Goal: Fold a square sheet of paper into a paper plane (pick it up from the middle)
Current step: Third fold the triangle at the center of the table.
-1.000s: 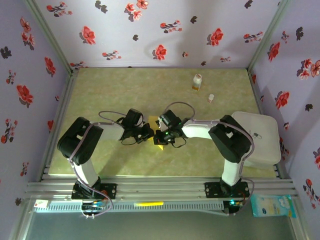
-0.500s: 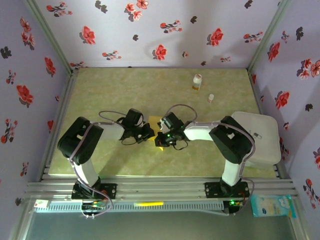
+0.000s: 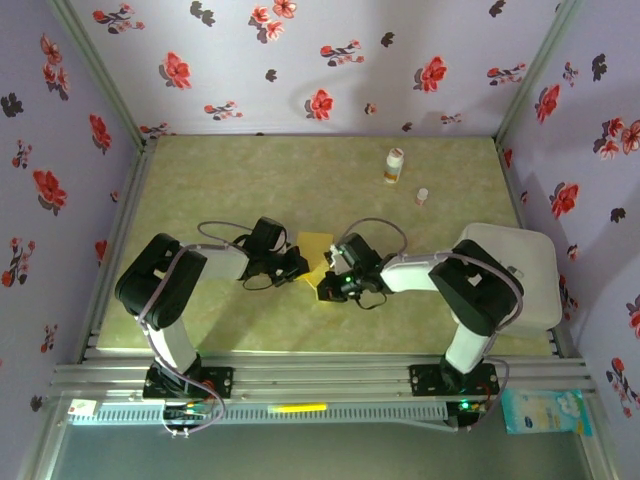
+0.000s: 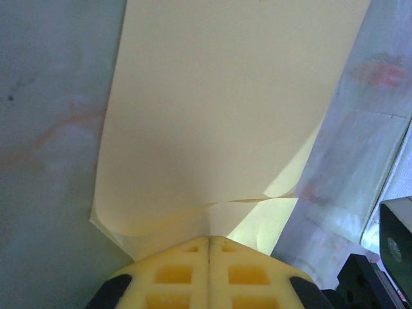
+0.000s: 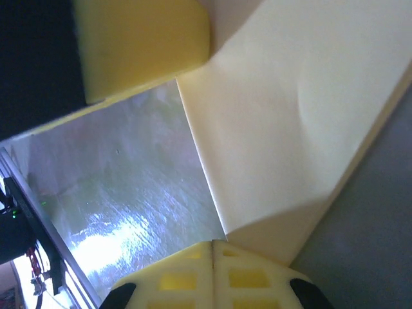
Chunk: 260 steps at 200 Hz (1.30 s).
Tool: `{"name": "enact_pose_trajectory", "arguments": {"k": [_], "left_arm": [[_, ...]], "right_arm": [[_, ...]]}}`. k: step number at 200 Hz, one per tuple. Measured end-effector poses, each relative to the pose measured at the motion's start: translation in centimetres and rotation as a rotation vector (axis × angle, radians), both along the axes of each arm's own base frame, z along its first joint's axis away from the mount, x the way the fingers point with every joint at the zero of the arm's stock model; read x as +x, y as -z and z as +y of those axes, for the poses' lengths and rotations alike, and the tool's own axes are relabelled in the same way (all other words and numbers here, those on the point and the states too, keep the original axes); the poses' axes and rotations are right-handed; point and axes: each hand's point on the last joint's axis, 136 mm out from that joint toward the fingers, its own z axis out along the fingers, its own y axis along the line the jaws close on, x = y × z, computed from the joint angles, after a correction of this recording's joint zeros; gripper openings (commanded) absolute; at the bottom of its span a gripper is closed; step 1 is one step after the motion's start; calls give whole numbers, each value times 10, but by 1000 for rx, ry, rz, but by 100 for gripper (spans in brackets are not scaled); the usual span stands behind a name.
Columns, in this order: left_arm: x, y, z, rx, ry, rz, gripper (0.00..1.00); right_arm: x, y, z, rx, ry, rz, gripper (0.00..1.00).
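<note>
The square sheet of paper [image 3: 314,246] lies partly folded on the green table between my two grippers. In the left wrist view the sheet of paper [image 4: 225,116] stretches away in two layers, and its creases run together at the tips of my left gripper [image 4: 210,239], which is shut on its near edge. My left gripper [image 3: 300,266] sits at the paper's left side. My right gripper [image 3: 328,288] is shut at the near corner. In the right wrist view my right gripper [image 5: 213,243] presses its tips onto the folded paper [image 5: 290,129], and the left gripper's finger [image 5: 141,45] shows beyond.
A small white-and-orange bottle [image 3: 394,165] stands at the back right, with a tiny white object [image 3: 422,196] near it. A white tray [image 3: 520,280] lies by the right arm. Floral walls close in three sides.
My right gripper has slid right and toward the near edge along the paper, uncovering more yellow paper. The left gripper has stayed where it was.
</note>
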Motion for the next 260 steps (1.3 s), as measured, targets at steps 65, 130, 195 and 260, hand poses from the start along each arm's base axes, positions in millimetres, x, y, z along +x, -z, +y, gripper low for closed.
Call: {"name": "enact_pose_trajectory", "arguments": {"k": [65,130,195,260], "left_arm": [[0,0,0,-9,-6,0,0],[0,0,-2,-22,-44,6,0],[0,-1,-3,-29,-68,8,0],[0,-1,-3,-29,-67,8,0]], "right_arm": [[-16,-7,-23,34,43,67,3],[23,-62,5,119,61,-25,4],[34,-29,13,48,100,68,4],[36,-5,7,-5,123,98,1]]}}
